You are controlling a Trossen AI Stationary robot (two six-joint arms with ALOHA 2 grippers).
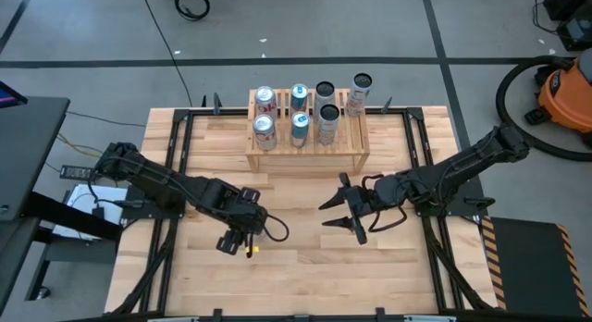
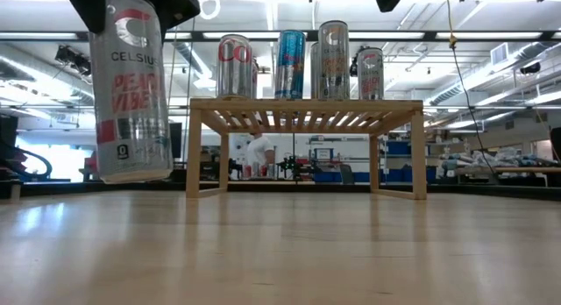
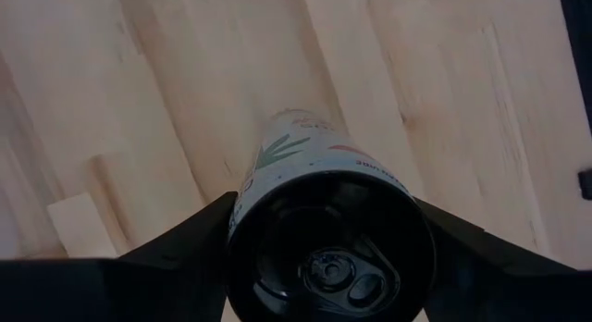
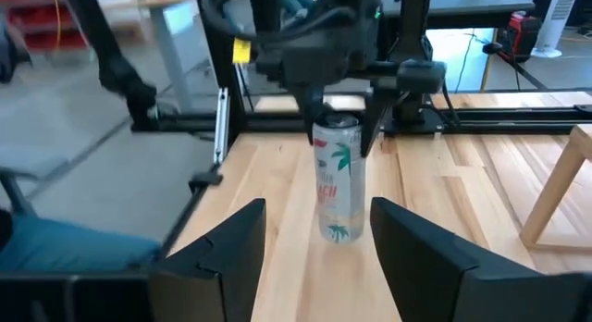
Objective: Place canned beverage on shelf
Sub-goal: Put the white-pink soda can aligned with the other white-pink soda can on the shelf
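A tall white can (image 2: pixel 131 86) with a palm-tree print hangs over the table's near left part, with my left gripper (image 1: pixel 236 234) shut on its top. In the right wrist view the can (image 4: pixel 338 188) hangs straight ahead between my right gripper's open fingers, which stand well short of it. My right gripper (image 1: pixel 326 214) hovers at the table's middle, pointing toward the table's left, with nothing in it. The light-wood shelf (image 1: pixel 310 157) stands on its plank sides at the table's far middle, with several cans upright on its slatted top (image 2: pixel 307 103). My left gripper pinches the can just below its top rim (image 3: pixel 242 231) between its two fingers (image 3: pixel 190 239), one on either side. The fingers come from above, pointing steeply down. The can hangs upright below them, its bottom end (image 4: pixel 338 234) clear of the tabletop.
Black frame rails (image 1: pixel 176 146) run along the table's left, right and far edges. Bare wood (image 1: pixel 305 276) lies between the grippers and the near edge. An orange vacuum (image 1: pixel 564 95) stands on the floor off the far right.
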